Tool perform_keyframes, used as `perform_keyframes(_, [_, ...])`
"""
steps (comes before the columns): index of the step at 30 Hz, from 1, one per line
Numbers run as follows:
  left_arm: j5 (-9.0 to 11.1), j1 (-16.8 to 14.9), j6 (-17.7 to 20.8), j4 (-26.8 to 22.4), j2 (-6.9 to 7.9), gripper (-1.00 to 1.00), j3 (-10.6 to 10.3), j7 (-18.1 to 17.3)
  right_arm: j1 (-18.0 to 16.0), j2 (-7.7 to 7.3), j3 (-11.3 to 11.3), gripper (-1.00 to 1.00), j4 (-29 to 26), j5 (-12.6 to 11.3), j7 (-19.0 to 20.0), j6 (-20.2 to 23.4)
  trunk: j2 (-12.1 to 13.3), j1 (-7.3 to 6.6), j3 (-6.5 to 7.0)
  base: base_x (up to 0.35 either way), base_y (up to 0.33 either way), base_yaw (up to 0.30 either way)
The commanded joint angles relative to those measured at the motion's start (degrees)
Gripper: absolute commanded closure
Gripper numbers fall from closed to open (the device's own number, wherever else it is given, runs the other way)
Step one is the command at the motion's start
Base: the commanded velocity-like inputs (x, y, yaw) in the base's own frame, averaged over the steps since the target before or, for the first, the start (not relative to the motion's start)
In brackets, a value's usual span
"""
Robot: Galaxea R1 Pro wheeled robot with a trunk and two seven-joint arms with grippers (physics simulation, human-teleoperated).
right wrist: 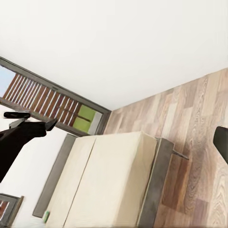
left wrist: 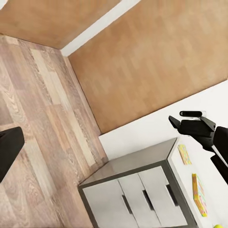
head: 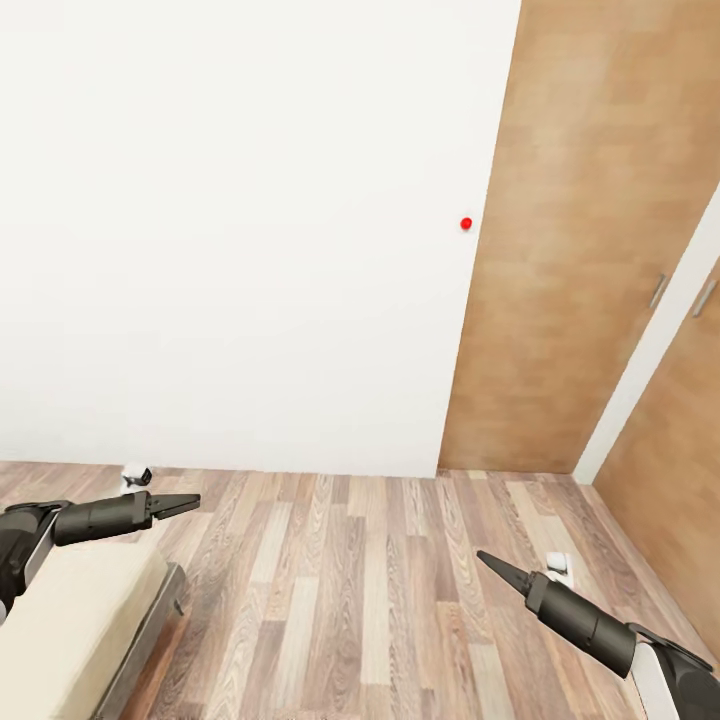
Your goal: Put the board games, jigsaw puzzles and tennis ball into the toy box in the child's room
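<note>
Both arms dark grey-black, rounded cylindrical forearms; left gripper (head: 178, 504) and right gripper (head: 497, 568) taper to thin pointed black fingers; white casing section at right arm's upper end, small white block with black part near left wrist

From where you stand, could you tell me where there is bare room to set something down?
The wood floor lies bare between the bed, the white wall and the wooden doors. The near end of the bed's top also looks bare. The table edge is crowded, with flat boxes lined up.
</note>
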Motion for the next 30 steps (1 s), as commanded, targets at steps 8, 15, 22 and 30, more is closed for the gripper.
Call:
perform_keyframes(8, [-0.1, -0.07, 0.61, 0.03, 0.0, -1.0, -0.01, -0.22, -0.03, -0.01, -0.02, -1.0, -0.02, -0.21, 0.09, 0.33, -0.13, 0.03, 0.15, 0.0, 0.0, 0.249])
perform_keyframes(15, [-0.12, -0.07, 0.61, 0.02, 0.0, -1.0, -0.01, -0.22, -0.03, -0.01, -0.03, -1.0, -0.02, -0.21, 0.14, 0.3, -0.13, 0.03, 0.61, 0.0, 0.0, 0.22])
perform_keyframes(22, [-0.12, -0.07, 0.64, 0.04, 0.0, -1.0, -0.01, -0.22, -0.03, -0.01, -0.02, -1.0, -0.02, -0.33, 0.1, -1.07, -0.13, 0.03, 1.09, 0.0, 0.0, 0.216])
perform_keyframes(30, [-0.12, -0.07, 0.69, 0.02, 0.0, -1.0, -0.01, -0.22, -0.03, -0.01, -0.03, -1.0, -0.02, -0.38, 0.07, -1.64, -0.13, 0.03, 1.64, 0.001, 0.0, 0.216])
